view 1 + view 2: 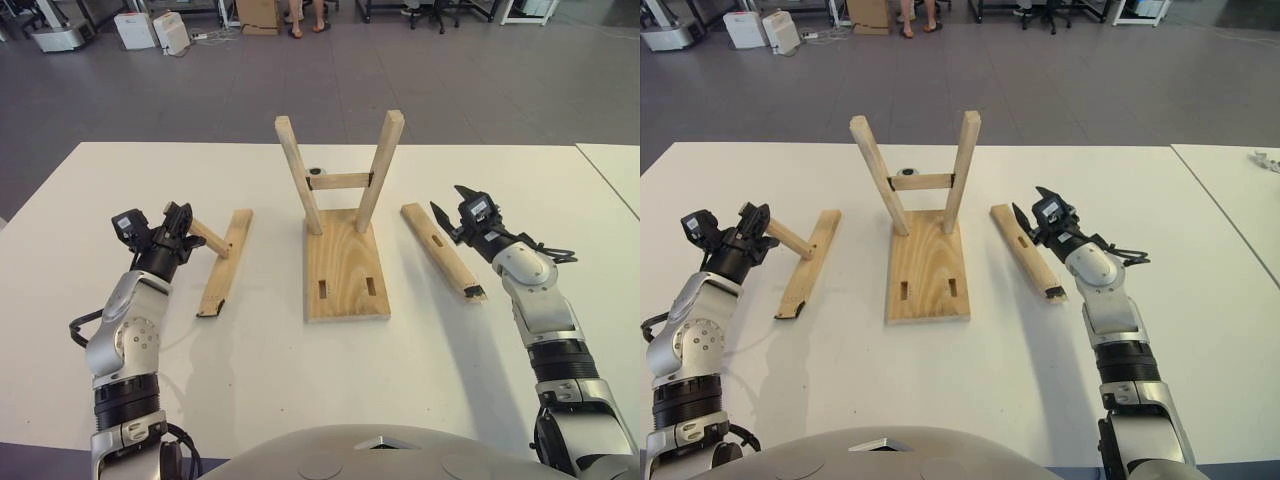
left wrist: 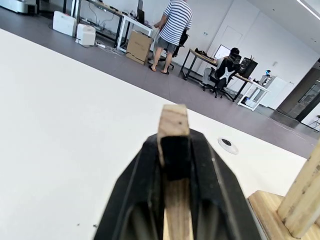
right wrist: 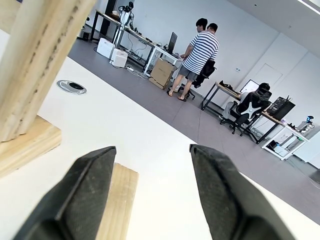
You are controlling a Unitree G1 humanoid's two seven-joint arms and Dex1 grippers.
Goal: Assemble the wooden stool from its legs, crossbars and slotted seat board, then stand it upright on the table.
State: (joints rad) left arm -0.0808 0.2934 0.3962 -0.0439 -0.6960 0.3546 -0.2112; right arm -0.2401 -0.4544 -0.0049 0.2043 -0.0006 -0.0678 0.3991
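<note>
The slotted seat board (image 1: 346,262) lies flat mid-table. Two legs (image 1: 298,175) (image 1: 381,168) stand up from its far end, joined by a crossbar (image 1: 340,181); two slots (image 1: 323,288) near its front edge are empty. Left of the board lies a loose leg (image 1: 226,262) with a short crossbar (image 1: 208,238) sticking out of it. My left gripper (image 1: 180,232) is shut on that crossbar's free end (image 2: 174,117). Right of the board lies another loose leg (image 1: 443,251). My right gripper (image 1: 452,206) is open just over its far end (image 3: 117,200), with nothing between its fingers.
A round cable grommet (image 1: 318,171) sits in the table behind the standing legs. A second white table (image 1: 615,170) begins at the far right. Bare tabletop stretches in front of the board and along both sides.
</note>
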